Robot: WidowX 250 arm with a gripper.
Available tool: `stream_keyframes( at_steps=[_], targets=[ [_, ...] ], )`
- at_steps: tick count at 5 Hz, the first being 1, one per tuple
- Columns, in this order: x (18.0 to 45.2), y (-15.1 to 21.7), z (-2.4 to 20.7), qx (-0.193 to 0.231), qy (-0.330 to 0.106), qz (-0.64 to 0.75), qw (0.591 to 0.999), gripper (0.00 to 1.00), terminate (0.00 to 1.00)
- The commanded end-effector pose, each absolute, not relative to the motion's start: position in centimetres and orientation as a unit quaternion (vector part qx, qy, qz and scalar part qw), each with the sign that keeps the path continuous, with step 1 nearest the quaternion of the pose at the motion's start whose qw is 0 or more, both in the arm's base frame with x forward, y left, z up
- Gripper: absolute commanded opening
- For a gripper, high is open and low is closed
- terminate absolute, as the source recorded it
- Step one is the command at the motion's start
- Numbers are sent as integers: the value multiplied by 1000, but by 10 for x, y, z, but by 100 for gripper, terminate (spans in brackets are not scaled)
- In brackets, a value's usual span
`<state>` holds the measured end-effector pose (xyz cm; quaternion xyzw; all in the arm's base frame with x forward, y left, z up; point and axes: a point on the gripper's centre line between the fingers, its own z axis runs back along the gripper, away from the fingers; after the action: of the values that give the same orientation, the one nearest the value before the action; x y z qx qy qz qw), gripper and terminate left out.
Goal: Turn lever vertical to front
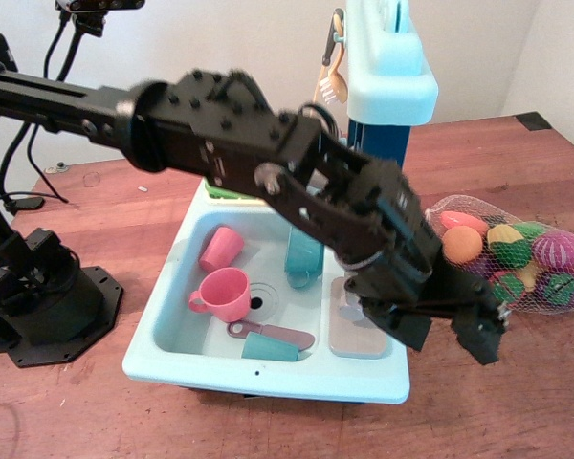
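My gripper (447, 333) is open and empty. It hangs over the right front corner of the light-blue toy sink (268, 375), its two black fingers (480, 339) spread wide. A small grey piece of the faucet base (345, 305) shows on the beige pad (356, 339) at the sink's right side, just left of the gripper. The arm hides the rest of the faucet, and I cannot make out the lever.
The basin holds a pink mug (222, 294), a lying pink cup (220, 249), a teal cup (303, 256) and a mauve toy knife (271, 341). A mesh bag of toy fruit (521, 263) lies to the right. A blue shelf tower (387, 57) stands behind.
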<state>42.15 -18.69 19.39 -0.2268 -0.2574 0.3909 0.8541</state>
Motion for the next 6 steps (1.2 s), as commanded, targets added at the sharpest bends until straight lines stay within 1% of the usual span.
stream_keyframes(
  at_steps=[1, 3, 4, 5, 6],
  targets=[
    [412, -163, 225, -244, -297, 410, 827, 100, 0],
    [392, -127, 232, -234, -326, 426, 811, 100, 0],
    [400, -115, 238, -228, -331, 422, 813, 100, 0],
    [411, -120, 229, -233, -322, 411, 821, 100, 0],
    [409, -127, 217, -237, -305, 402, 830, 100, 0]
  ],
)
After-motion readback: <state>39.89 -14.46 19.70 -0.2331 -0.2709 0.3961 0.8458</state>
